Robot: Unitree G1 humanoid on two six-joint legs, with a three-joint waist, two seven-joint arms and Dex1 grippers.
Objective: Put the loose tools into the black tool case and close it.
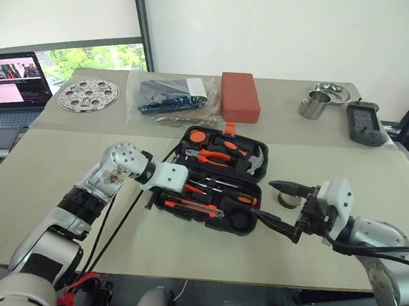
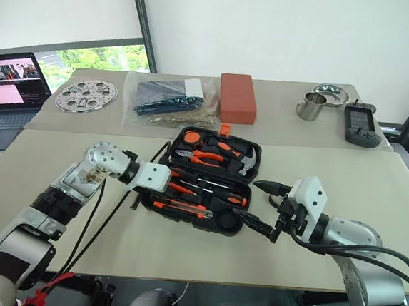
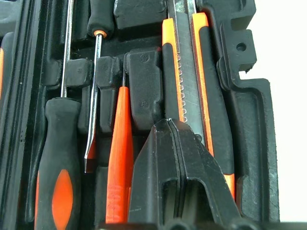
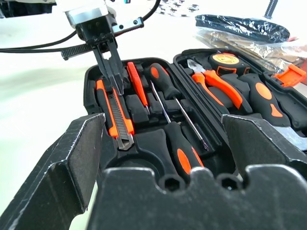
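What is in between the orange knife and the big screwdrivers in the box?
The slim orange screwdriver lies between the utility knife and the two orange-and-black screwdrivers in the black tool case, as the right wrist view shows.

The beige table [image 1: 37, 181] carries the open black tool case [image 1: 245, 224], what looks like a tape roll [image 1: 287, 200], and a steel cup [image 1: 314, 104].
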